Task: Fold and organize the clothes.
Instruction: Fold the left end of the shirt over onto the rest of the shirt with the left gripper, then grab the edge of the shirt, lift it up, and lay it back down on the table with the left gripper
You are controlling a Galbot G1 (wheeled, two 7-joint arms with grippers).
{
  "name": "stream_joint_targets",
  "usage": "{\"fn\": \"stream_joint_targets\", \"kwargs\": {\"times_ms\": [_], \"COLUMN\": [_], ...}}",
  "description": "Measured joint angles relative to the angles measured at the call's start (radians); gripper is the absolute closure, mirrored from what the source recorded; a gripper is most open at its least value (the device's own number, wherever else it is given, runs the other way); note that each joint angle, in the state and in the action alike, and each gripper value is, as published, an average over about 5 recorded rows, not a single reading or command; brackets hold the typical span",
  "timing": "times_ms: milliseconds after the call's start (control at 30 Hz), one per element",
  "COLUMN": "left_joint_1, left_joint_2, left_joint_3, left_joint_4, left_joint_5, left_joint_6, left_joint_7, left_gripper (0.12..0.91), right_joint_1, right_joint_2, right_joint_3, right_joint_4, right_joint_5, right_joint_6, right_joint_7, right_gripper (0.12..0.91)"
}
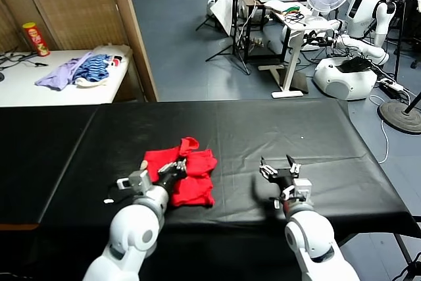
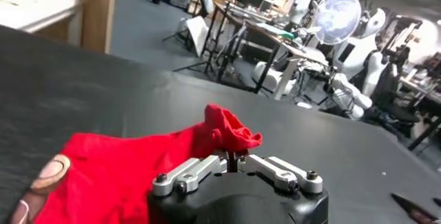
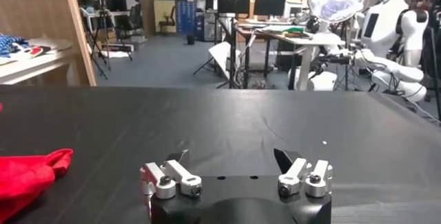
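- The red T-shirt (image 1: 185,174) lies on the black table (image 1: 276,129), a little left of the middle of the head view, in the lower half of the frame. It is already gathered into a small, uneven bundle, not spread flat.
- One part of the cloth stands up as a loose loop at the upper right of the bundle, so I judge that the fold is not finished and not neat.
- The left gripper (image 1: 172,170) is at the middle of the shirt. Its fingers are closed, and in the left wrist view they seem to pinch the red fabric, but the pinch itself is hidden behind the gripper body.
- The right gripper (image 1: 279,168) rests over bare table in the lower right of the head view, well apart from the shirt, with fingers wide open and holding nothing.
- As I judge it, the work is about in the middle: some folding is done, and flattening the loop, the last fold and the tidy placing are left.
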Motion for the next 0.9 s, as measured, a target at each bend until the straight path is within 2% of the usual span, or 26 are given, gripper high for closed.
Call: {"fn": "stream_joint_targets", "kwargs": {"times_ms": [133, 233, 500, 600, 767, 900], "left_joint_1": [0.0, -0.001, 0.021, 0.04, 0.081, 0.12], "left_joint_2": [-0.026, -0.049, -0.105, -0.102, -0.067, -0.024], "left_joint_3": [0.004, 0.005, 0.002, -0.014, -0.055, -0.1], "left_joint_4": [0.021, 0.031, 0.029, -0.004, -0.052, -0.045], "left_joint_5": [0.011, -0.001, -0.037, -0.066, 0.006, 0.077], "left_joint_6": [-0.015, -0.022, -0.046, -0.055, -0.109, -0.143], "left_joint_7": [0.002, 0.004, 0.036, 0.043, 0.079, 0.086], "left_gripper": [0.874, 0.801, 0.364, 0.26, 0.233, 0.232], "right_joint_1": [0.007, 0.015, 0.05, 0.081, 0.152, 0.207], "right_joint_2": [-0.002, -0.007, -0.017, -0.009, 0.015, 0.041], "right_joint_3": [-0.008, -0.017, -0.071, -0.112, -0.205, -0.288], "right_joint_4": [-0.006, -0.013, -0.03, -0.048, -0.096, -0.148], "right_joint_5": [-0.002, -0.001, 0.036, 0.042, 0.023, -0.022], "right_joint_6": [0.003, 0.014, 0.04, 0.035, 0.033, 0.037], "right_joint_7": [-0.017, -0.035, -0.086, -0.098, -0.116, -0.118], "right_gripper": [0.227, 0.227, 0.227, 0.227, 0.227, 0.227]}}
